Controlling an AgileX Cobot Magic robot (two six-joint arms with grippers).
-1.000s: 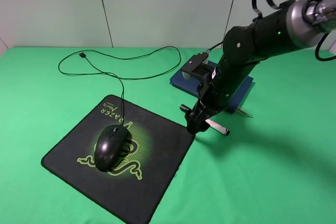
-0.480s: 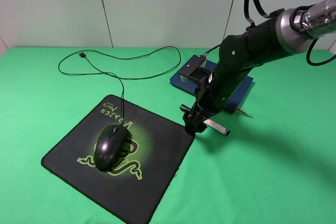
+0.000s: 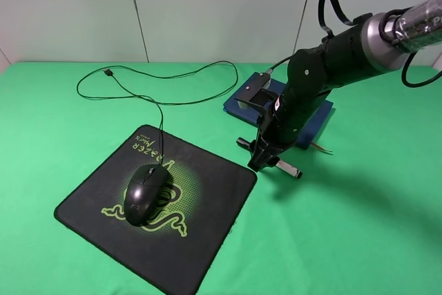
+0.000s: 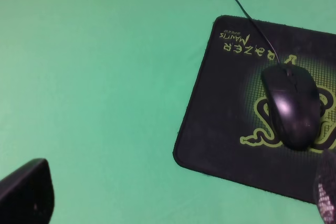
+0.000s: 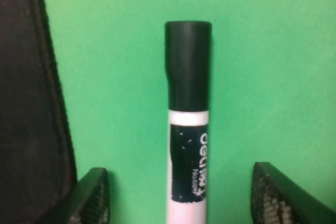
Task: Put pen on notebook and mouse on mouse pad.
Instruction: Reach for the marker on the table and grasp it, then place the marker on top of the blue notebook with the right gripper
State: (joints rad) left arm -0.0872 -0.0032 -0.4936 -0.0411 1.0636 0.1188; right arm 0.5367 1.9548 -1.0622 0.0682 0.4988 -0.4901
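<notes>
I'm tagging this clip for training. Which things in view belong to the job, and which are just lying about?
Job: pen, notebook, mouse with its cable, mouse pad.
Just there: green table cover, wall panels.

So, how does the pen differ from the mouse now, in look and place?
The mouse is a glossy black oval; the pen is slim, white with a black cap. The mouse lies on the mouse pad; the pen lies on the green cloth, not on the notebook. The right gripper stands open around the pen; no gripper is at the mouse. Both lie flat.
</notes>
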